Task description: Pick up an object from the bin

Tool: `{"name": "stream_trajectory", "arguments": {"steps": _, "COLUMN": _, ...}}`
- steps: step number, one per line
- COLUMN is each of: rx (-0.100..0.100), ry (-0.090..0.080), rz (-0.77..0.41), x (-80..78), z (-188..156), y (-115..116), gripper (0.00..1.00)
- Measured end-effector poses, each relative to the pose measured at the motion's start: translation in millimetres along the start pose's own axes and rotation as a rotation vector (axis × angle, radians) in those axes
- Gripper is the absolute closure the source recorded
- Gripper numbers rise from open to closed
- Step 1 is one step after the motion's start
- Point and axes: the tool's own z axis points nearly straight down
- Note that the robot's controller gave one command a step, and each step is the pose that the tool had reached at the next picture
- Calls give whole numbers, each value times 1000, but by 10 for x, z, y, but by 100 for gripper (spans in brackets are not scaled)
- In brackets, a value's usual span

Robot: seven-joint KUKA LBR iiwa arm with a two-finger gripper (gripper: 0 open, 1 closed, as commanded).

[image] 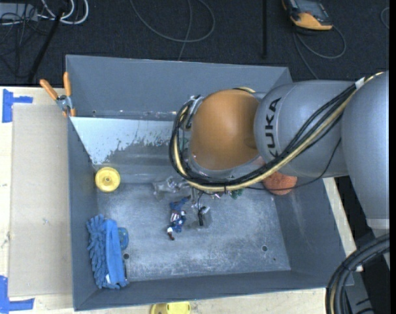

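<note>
Our claw (190,208) hangs low in the middle of the bin (250,244). We cannot tell if it is open or closed. A small blue thing (177,220) lies right by it. Far left sit a yellow round thing (108,179) and a fluffy blue cloth (105,252).

One each: yellow disc (108,179), blue duster (106,252), blue toy (177,218), orange ball (280,184)

In the bin (152,90), a small toy (176,222) lies just beneath the end effector (189,212). A roll (108,179) sits well to its left, a cloth (106,252) lies lower left against the wall, and a ball (280,184) is to its right.
</note>
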Motion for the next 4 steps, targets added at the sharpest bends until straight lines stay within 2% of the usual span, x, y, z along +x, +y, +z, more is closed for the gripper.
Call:
{"name": "stream_trajectory", "arguments": {"steps": 1, "rx": -4, "ry": 2, "rz": -178, "x": -95, "z": 275, "y": -34, "gripper": 100}}
{"name": "stream_trajectory", "arguments": {"steps": 3, "rx": -7, "ry": 5, "rz": -176, "x": -84, "z": 230, "y": -23, "gripper": 100}}
{"name": "stream_trajectory", "arguments": {"steps": 4, "rx": -6, "ry": 5, "rz": -176, "x": -87, "z": 71, "y": -20, "gripper": 100}}
